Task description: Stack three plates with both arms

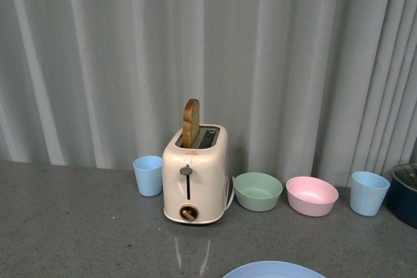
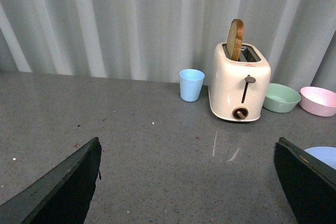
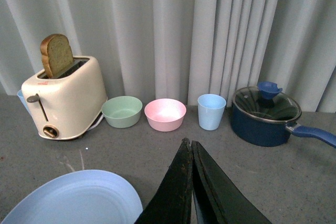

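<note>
Resting flat on the grey table (image 1: 78, 226), the light blue plate (image 3: 73, 199) lies near the toaster (image 1: 194, 175), in front of it. Left gripper (image 2: 189, 182): fingers spread wide, holding nothing. Right gripper (image 3: 192, 174): fingers pressed together, empty, just beside the plate

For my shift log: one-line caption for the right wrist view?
Closed right gripper above grey table, light blue plate beside it; toaster, bowls, cup and lidded pot behind.
</note>
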Action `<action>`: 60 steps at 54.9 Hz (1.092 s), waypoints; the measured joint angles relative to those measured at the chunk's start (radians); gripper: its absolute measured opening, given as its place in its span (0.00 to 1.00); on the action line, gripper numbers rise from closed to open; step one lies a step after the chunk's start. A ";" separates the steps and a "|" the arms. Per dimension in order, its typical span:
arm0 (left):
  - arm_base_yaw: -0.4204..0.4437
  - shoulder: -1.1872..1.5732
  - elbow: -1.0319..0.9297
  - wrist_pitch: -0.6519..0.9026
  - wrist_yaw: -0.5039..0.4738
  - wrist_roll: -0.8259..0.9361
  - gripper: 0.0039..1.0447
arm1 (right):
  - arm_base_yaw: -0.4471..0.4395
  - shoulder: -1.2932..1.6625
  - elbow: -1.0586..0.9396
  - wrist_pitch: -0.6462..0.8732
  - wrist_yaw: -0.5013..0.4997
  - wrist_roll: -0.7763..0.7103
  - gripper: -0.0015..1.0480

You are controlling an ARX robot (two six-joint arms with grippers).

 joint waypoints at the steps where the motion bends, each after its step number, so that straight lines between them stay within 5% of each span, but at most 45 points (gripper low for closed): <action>1: 0.000 0.000 0.000 0.000 0.000 0.000 0.94 | 0.000 -0.007 -0.005 -0.002 0.000 0.000 0.03; 45: 0.000 0.000 0.000 0.000 0.000 0.000 0.94 | 0.000 -0.259 -0.117 -0.132 0.000 -0.001 0.03; 52: 0.000 0.000 0.000 0.000 0.000 0.000 0.94 | 0.000 -0.392 -0.117 -0.303 -0.001 -0.001 0.03; 60: 0.000 -0.002 0.000 0.000 0.000 0.000 0.94 | 0.000 -0.440 -0.117 -0.318 0.000 -0.001 0.03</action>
